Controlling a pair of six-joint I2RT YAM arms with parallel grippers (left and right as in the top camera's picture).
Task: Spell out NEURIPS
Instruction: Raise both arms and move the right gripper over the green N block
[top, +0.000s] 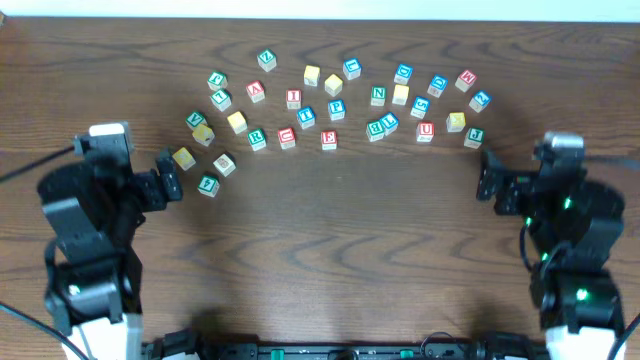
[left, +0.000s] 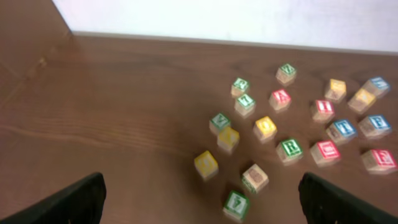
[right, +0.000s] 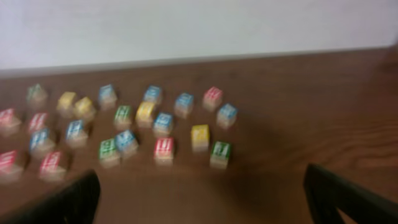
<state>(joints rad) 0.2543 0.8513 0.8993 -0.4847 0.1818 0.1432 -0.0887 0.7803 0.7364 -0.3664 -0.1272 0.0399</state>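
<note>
Small wooden letter cubes lie scattered in an arc across the far half of the table. Among them I read a green N (top: 378, 96), a red E (top: 329, 139), a red U (top: 425, 131), a green R (top: 257, 138) and a red I (top: 293, 98). The left wrist view shows the R (left: 290, 148) and the I (left: 323, 109); the right wrist view shows the U (right: 164, 148). My left gripper (top: 172, 175) (left: 202, 191) stands open beside the arc's left end, holding nothing. Open and empty too, my right gripper (top: 484, 175) (right: 200, 180) sits at the arc's right end.
Other cubes mix in: a plain yellow one (top: 183, 157), a green one (top: 208, 185) and a tan one (top: 224, 163) lie closest to my left fingers. A green cube (top: 474, 137) lies closest to the right fingers. Bare wood (top: 330, 230) fills the near half.
</note>
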